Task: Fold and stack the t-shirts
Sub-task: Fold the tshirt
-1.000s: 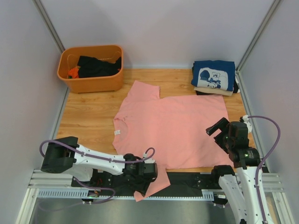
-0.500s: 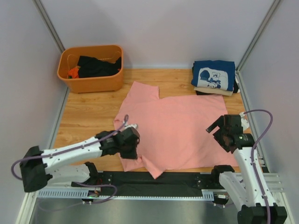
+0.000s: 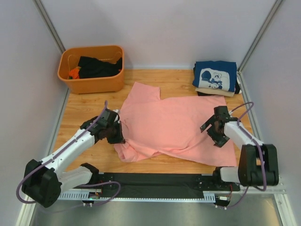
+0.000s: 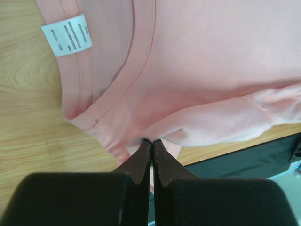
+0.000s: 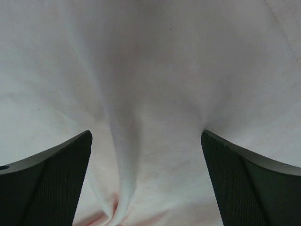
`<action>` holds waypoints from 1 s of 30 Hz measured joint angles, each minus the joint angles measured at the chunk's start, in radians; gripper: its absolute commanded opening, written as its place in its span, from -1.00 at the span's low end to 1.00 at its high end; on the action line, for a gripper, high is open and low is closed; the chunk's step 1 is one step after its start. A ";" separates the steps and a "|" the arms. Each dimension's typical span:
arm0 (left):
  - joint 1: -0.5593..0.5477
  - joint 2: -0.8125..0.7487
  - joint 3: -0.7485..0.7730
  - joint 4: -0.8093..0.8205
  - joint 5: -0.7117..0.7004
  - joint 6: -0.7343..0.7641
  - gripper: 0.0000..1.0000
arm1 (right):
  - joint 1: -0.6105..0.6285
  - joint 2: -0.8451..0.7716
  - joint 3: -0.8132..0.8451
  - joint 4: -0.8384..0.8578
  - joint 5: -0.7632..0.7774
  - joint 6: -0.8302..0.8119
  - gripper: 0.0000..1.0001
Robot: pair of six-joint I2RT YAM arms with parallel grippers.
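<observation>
**Salmon-pink t-shirt (image 3: 174, 125) pinched by your left tool (image 4: 151, 145), right tool (image 5: 146, 136) wide open**

Your salmon-pink t-shirt lies spread over the middle of the table (image 3: 84, 113). Its collar (image 4: 141, 66) faces the left edge with the white label (image 4: 69, 34) showing, and one sleeve points at the far edge. Your left tool is closed tight on a fold of that shirt just beside the collar, and the cloth along the near left part is bunched and doubled over. Your right tool sits over the shirt's right side with its jaws spread wide; pink cloth with a raised crease fills the space between them, and nothing is clamped. In the far right corner a navy t-shirt (image 3: 215, 75) with white print tops a folded stack, a beige t-shirt (image 3: 222, 92) under it. An orange tub (image 3: 91, 70) in the far left corner holds a dark garment (image 3: 99, 67)
</observation>
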 measured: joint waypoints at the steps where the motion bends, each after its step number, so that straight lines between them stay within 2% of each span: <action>1: 0.033 0.000 0.000 0.006 0.014 0.007 -1.00 | 0.000 0.045 0.009 0.018 -0.005 0.000 0.98; 5: 0.110 0.026 0.018 0.010 0.069 0.039 -1.00 | 0.000 0.221 0.137 0.035 -0.019 -0.019 0.94; 11: 0.159 0.105 0.135 0.001 0.101 0.090 -1.00 | 0.001 0.440 0.401 0.074 -0.074 -0.061 0.91; 16: 0.195 0.146 0.220 0.003 0.112 0.119 -1.00 | 0.009 0.524 0.633 0.090 -0.150 -0.167 0.91; 19: 0.204 0.158 0.228 0.003 0.116 0.128 -1.00 | 0.017 0.487 0.676 0.077 -0.121 -0.216 0.92; 21: 0.205 0.158 0.222 0.005 0.121 0.129 -1.00 | 0.015 0.404 0.620 0.056 -0.058 -0.222 0.93; 24: 0.206 0.158 0.208 0.008 0.136 0.131 -1.00 | -0.051 0.188 0.406 0.015 -0.006 -0.185 0.85; 28: 0.206 0.158 0.201 0.011 0.148 0.132 -1.00 | -0.191 -0.081 0.115 -0.019 -0.006 -0.083 0.84; 30: 0.208 0.157 0.200 0.011 0.150 0.132 -1.00 | -0.192 -0.167 0.006 -0.035 -0.030 -0.031 0.85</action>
